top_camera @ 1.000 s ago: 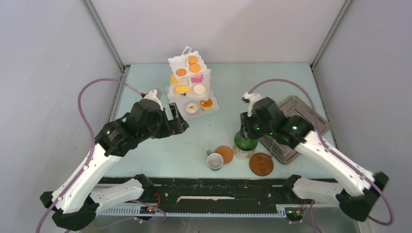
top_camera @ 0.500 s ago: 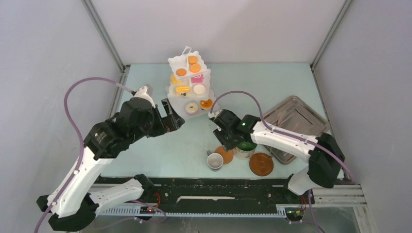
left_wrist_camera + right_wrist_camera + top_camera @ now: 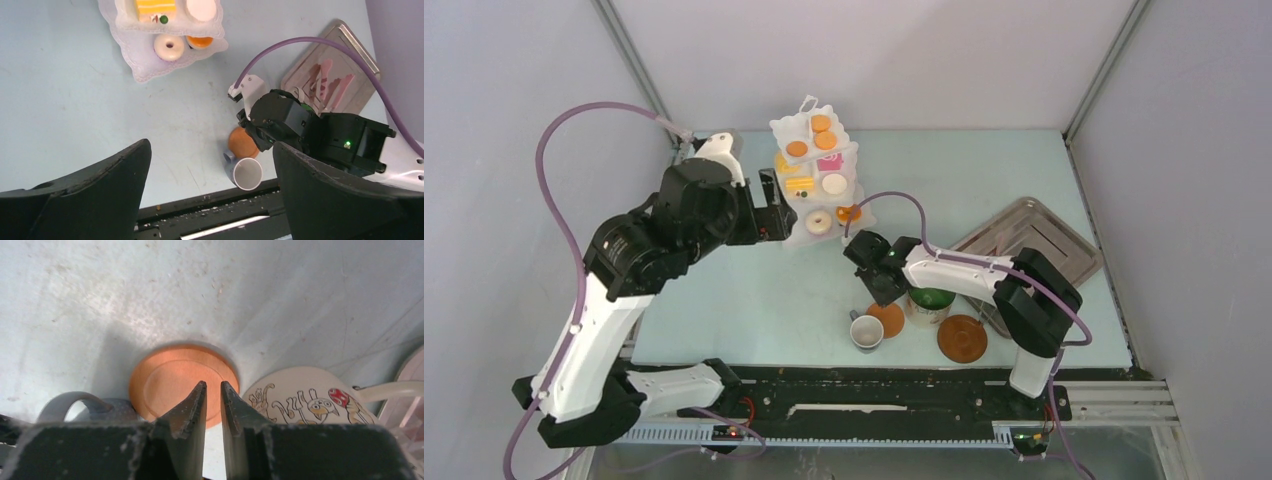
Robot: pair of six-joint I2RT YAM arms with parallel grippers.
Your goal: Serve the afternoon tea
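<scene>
The white three-tier stand (image 3: 792, 233) holds orange rounds (image 3: 821, 123), a pink cake (image 3: 829, 162), a yellow wedge (image 3: 799, 183) and a white doughnut (image 3: 818, 222). My left gripper (image 3: 778, 215) is open and empty, just left of the stand's bottom tier. My right gripper (image 3: 879, 282) hovers low over a small brown saucer (image 3: 175, 385), its jaws almost closed and holding nothing (image 3: 212, 385). The white cup (image 3: 867, 332) stands against that saucer. The green-lined mug (image 3: 930, 300) is to its right. A second brown saucer (image 3: 962, 338) lies near the front edge.
The grey metal tray (image 3: 1049, 240) lies at the right with pinkish tongs (image 3: 325, 75) in it. The left wrist view shows the right arm (image 3: 310, 130) above the cup (image 3: 247, 172). The black base rail runs along the near edge.
My right arm came down and slightly left, over the small saucer. My left arm rose and moved toward the stand.
</scene>
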